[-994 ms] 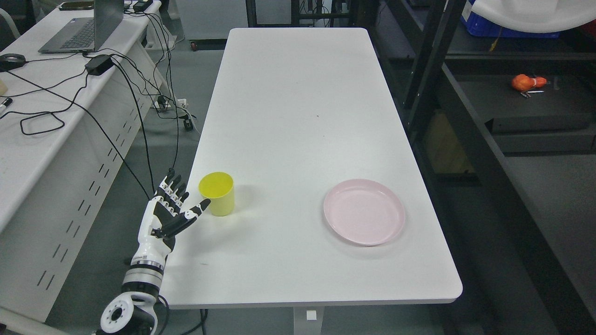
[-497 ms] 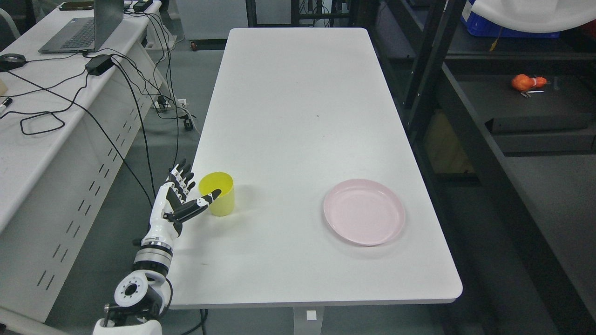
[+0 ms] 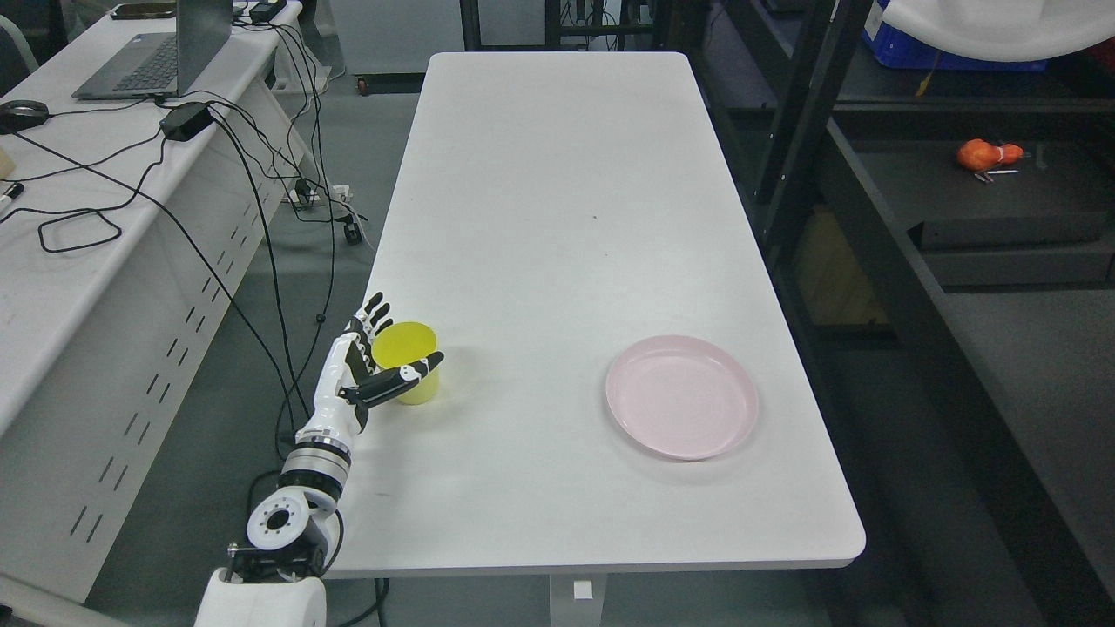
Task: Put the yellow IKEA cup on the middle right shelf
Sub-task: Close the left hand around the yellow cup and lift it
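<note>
The yellow IKEA cup (image 3: pixel 408 362) stands upright, mouth open upward, near the white table's (image 3: pixel 557 218) left edge, at about eight o'clock from the table's middle.

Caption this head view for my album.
Left hand opens around yellow cup on white table, pink plate nearby.

cup (image 3: pixel 408 363) yellow | plate (image 3: pixel 681 396) pink | table (image 3: pixel 549 192) white

Left hand (image 3: pixel 366 370) open against upright yellow cup (image 3: pixel 408 363) at counter (image 3: pixel 557 218) left edge; pink plate (image 3: pixel 681 396) well right.
</note>
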`<state>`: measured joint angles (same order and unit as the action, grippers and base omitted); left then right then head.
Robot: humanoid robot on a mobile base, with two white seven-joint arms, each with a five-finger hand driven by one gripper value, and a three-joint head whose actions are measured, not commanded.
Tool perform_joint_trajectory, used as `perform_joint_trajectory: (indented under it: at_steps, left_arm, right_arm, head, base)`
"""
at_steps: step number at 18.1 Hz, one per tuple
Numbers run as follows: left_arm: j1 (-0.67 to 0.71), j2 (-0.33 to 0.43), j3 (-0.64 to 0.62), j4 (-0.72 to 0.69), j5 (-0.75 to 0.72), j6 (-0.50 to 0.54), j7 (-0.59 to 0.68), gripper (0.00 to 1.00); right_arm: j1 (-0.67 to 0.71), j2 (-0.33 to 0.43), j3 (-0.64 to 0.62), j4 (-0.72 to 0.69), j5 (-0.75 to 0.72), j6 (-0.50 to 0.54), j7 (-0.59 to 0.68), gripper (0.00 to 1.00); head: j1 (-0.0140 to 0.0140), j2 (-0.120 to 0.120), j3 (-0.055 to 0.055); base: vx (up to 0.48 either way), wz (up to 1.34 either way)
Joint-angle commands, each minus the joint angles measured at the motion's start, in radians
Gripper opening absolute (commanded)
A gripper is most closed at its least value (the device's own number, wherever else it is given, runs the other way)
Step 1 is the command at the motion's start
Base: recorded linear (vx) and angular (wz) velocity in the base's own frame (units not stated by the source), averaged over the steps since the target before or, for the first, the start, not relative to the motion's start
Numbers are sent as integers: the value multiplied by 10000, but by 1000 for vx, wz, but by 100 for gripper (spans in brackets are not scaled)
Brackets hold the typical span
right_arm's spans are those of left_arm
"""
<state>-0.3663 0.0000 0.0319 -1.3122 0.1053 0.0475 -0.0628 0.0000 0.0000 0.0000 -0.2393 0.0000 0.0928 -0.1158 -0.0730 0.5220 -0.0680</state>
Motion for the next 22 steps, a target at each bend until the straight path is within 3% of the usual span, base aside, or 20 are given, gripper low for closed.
perform_joint_trajectory:
  at_steps: [1,7,10,12,18,19,22]
  left_arm:
    - [-172,175,-963,1431,-132,-321,-1,99]
    - [-218,175,-963,2031,-132,-537,-1,99]
    - [-233,175,-703,2031,-41,-537,-1,90]
    - [-233,175,-306,2016,173,-628,-1,75]
    - [-126,175,263,1894,1846,-2437,30,5]
    - [-126,175,416,1696,1862,-2469,30,0]
    - [-126,175,724,273,1892,-2301,30,0]
  right_arm:
    - [138,-175,169,0,-245,8,-8,99]
    - [138,-175,169,0,-245,8,-8,99]
    - [138,-175,169,0,-245,8,-8,99]
    - [138,-175,169,0,-245,8,-8,99]
    - [138,-175,169,0,-245,8,-8,99]
    - [138,-175,169,0,-245,8,-8,99]
    - [138,-175,169,0,-245,8,-8,99]
  head:
    - [0,0,0]
    - [0,0,0]
    - [0,0,0]
    - [0,0,0]
    - [0,0,0]
    - [0,0,0]
    - [0,0,0]
  base:
    - [0,0]
    - [0,0]
    - [0,0]
    - [0,0]
    - [0,0]
    - [0,0]
    - [0,0]
